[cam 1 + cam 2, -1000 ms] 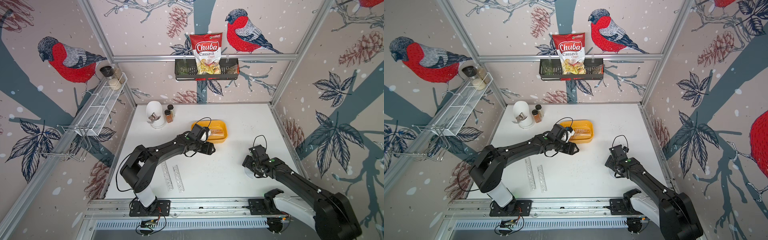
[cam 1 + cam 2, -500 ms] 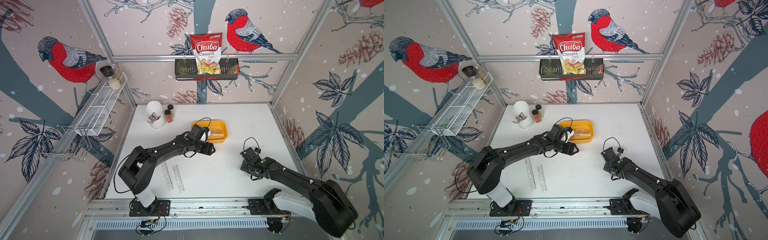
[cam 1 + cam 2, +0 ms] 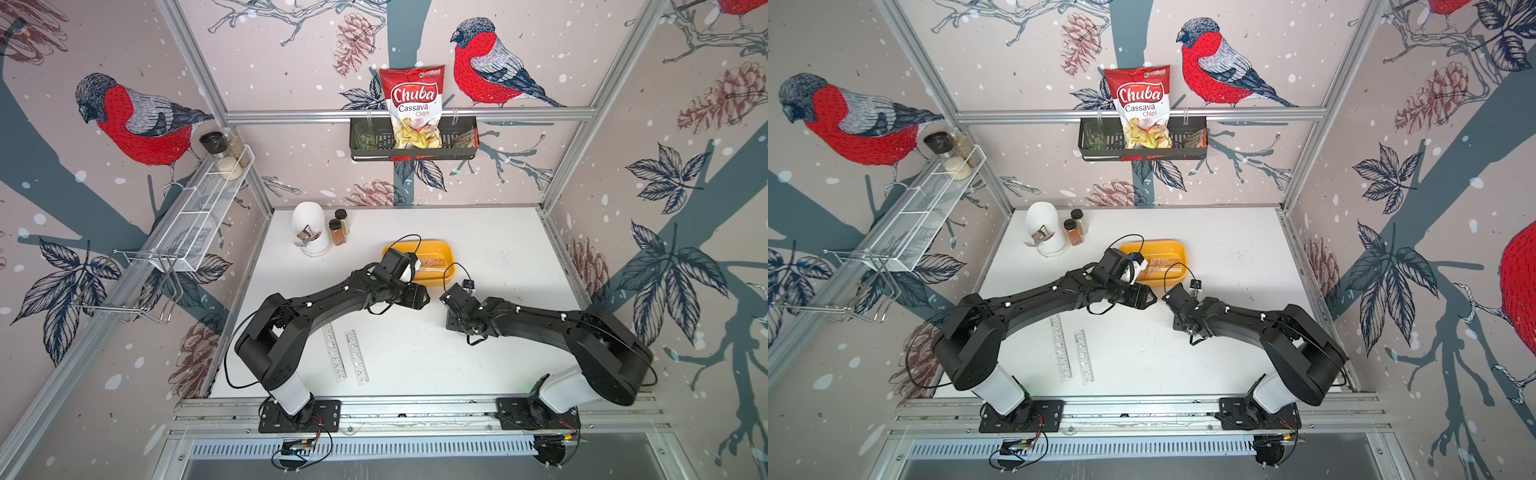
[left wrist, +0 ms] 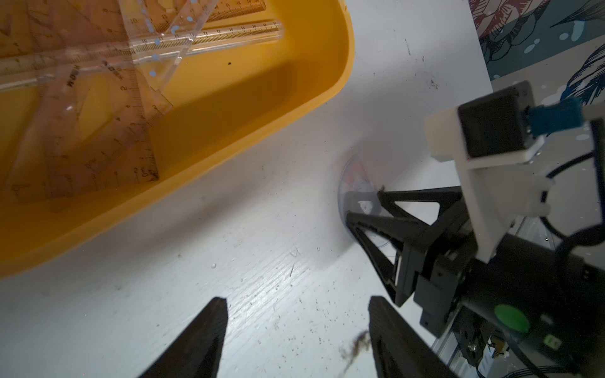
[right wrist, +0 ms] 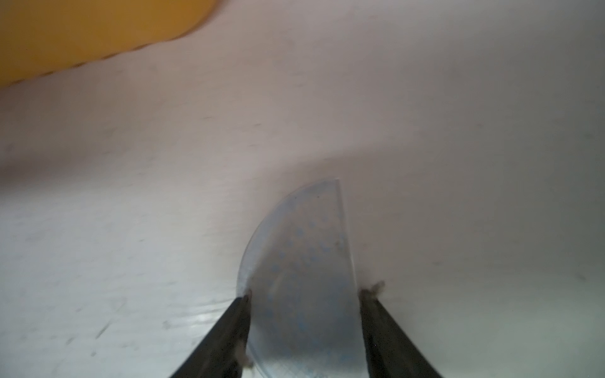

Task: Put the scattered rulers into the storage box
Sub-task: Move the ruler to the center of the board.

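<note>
We count two rulers (image 3: 334, 353) (image 3: 357, 357) by the tabletop's (image 3: 498, 232) front edge. One protractor (image 5: 304, 248) is pinched in the right claw (image 5: 305, 293), now nearer the one storage box (image 3: 436, 281). The left claw (image 4: 298, 304) gapes empty.

Set squares (image 4: 98, 131) in storage box (image 3: 440, 279); protractor (image 5: 304, 261) in right gripper (image 5: 306, 293) just before it; two stencil rulers (image 3: 334, 353) side by side at table (image 3: 415, 353) front.

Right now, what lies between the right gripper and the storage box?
In the right wrist view, the protractor sticks out ahead of the right gripper; past it, only bare table up to the storage box.
</note>
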`<state>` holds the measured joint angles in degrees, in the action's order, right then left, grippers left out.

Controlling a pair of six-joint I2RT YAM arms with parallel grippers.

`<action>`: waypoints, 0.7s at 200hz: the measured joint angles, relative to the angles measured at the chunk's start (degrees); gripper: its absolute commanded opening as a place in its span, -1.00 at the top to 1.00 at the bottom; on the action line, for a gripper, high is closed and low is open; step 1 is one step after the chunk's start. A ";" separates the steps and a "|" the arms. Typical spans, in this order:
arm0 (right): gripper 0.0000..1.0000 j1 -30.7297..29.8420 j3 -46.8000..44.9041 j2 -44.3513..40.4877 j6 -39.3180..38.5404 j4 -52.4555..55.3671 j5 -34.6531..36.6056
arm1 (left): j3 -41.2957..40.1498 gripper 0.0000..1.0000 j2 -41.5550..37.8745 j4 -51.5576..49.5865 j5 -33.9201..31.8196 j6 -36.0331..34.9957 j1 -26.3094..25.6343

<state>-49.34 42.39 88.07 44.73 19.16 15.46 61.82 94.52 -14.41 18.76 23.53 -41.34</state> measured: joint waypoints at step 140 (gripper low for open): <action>0.24 -5.40 -12.28 -10.25 -12.02 -20.46 -16.06 | 1.20 -0.28 4.07 0.00 3.69 0.63 3.19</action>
<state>-54.74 30.11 77.82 32.71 -1.30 -0.60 63.02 98.59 -14.41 22.46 24.16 -38.15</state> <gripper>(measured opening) 0.379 0.640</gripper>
